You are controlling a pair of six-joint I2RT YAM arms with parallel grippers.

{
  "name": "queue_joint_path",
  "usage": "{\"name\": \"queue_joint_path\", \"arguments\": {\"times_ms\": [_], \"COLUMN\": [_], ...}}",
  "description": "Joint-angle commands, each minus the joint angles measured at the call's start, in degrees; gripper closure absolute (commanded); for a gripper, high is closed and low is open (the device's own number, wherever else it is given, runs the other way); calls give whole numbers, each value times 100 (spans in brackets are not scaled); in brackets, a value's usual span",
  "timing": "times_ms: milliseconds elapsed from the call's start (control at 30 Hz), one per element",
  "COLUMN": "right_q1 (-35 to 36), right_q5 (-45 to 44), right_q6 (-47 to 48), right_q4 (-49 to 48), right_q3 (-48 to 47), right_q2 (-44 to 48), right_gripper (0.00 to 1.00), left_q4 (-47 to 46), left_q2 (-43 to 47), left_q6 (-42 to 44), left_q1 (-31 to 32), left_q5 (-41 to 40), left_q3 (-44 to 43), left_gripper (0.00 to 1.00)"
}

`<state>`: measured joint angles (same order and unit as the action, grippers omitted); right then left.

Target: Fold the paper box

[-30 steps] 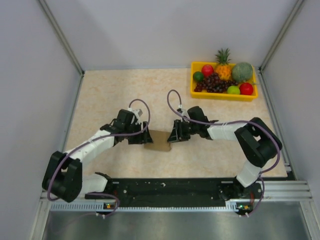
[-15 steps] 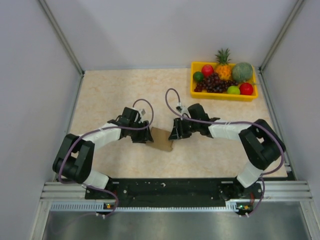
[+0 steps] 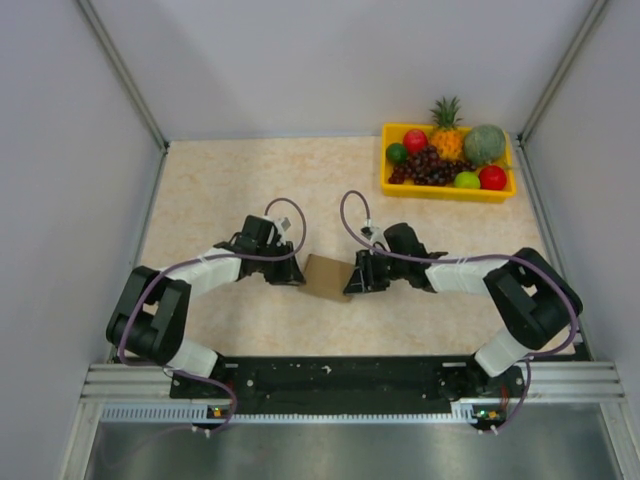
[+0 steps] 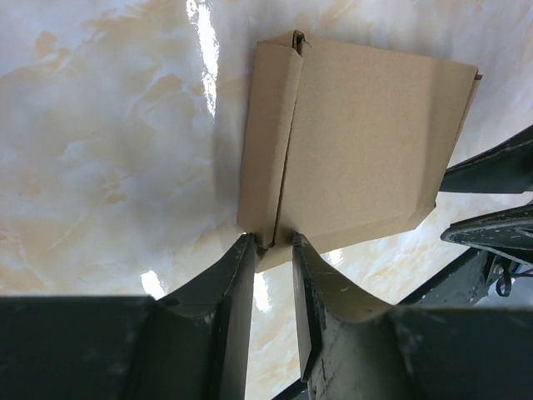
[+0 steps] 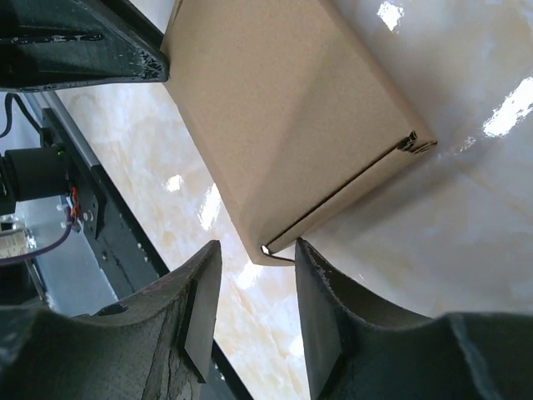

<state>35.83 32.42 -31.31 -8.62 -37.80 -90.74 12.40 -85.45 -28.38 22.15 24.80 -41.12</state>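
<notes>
The box lies flat on the table, in the middle near the front and well apart from the fruit tray at the far right corner. It sits exactly between my two arms: the left gripper touches its left edge and the right gripper is at its right edge, so both are equally near. In the left wrist view the fold line of one raised flap runs straight away from the fingers, which stand with only a narrow gap and have the near end of this flap between them; I judge this hand is not pinching the box. In the right wrist view the jaws are apart, and one corner of the box points into the gap without touching either pad, so this hand holds nothing. I think the next fold must turn about that line, with the left hand as anchor.
</notes>
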Motion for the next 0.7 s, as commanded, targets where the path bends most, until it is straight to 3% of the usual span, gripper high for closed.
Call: {"name": "queue_joint_path", "arguments": {"times_ms": [0,67,100,133,200,400,533,667], "right_q1": [73,64,47,29,-32,-156,-156,-147], "right_q5": [-60,-122,-166,-166,-96,273,343,352], "right_q6": [-7,133,186,282,336,634,723,767], "right_q4": [-439,-238,-167,-123,-87,9,54,115], "right_q3": [-25,-139,-192,-271,-307,-596,-825,-983], "right_q2": [118,74,57,13,-14,-347,-532,-690], "right_gripper": [58,57,56,56,56,56,57,58], "left_q4": [-352,-336,-266,-186,-142,-45,-98,-309], "left_q2": [81,142,238,292,371,-111,-648,-815], "left_q6": [-106,-115,-80,-10,52,184,281,263], "left_q1": [-18,-27,-35,-79,-167,-519,-510,-510], "left_q5": [324,324,107,43,121,324,684,659], "left_q3": [139,227,228,236,210,-421,-818,-774], "left_gripper": [71,64,48,42,37,42,54,53]}}
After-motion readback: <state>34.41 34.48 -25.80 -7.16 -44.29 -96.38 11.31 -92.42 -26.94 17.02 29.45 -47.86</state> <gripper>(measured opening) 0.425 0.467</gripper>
